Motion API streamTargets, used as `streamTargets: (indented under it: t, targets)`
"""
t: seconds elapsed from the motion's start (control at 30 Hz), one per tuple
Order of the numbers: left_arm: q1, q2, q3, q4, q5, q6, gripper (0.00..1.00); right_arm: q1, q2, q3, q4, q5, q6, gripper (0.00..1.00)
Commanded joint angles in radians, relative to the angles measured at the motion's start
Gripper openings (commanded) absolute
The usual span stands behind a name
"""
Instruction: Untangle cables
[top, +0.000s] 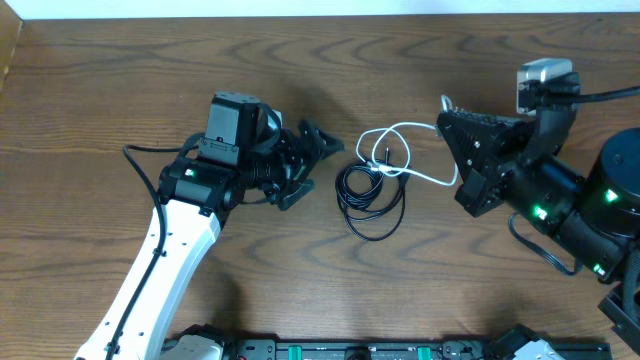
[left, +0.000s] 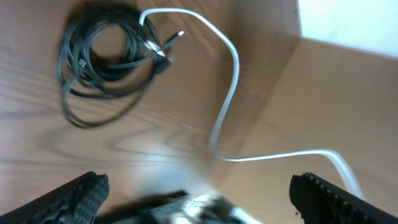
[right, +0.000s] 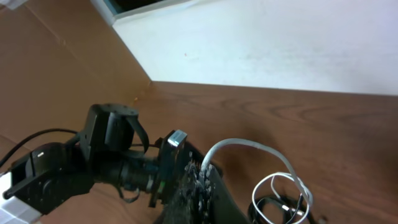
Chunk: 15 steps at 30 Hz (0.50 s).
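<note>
We see one white cable (top: 418, 160), coiled black cables (top: 366, 192), and a brown wood-grain desk (top: 120, 80).

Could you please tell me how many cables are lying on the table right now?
2 separable: a white cable looping from mid-table toward the right gripper, and a coiled black bundle beside it, which may hide a second black cable.

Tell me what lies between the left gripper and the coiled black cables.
Only bare wooden table separates the left gripper from the black cable coil, seen overhead.
</note>
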Motion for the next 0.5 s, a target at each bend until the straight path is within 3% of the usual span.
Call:
streamTargets:
  t: [0.0,0.13,0.27,0.47]
  targets:
    - [0.002,-0.002,0.006,0.026,0.038,-0.325,0.96,-0.004,0.01,0.011,0.003,-0.035,0.061,0.01]
    - [0.002,-0.002,0.006,0.092,0.037,-0.546,0.96,-0.004,0.024,0.011,0.017,-0.084,0.077,0.01]
    - [0.002,-0.002,0.006,0.18,0.043,-0.602,0.89,-0.004,0.04,0.011,0.018,-0.124,0.077,0.01]
    - [-0.045,0.0,0.006,0.272,0.045,-0.701,0.87,-0.004,0.081,0.011,0.039,-0.204,0.077,0.01]
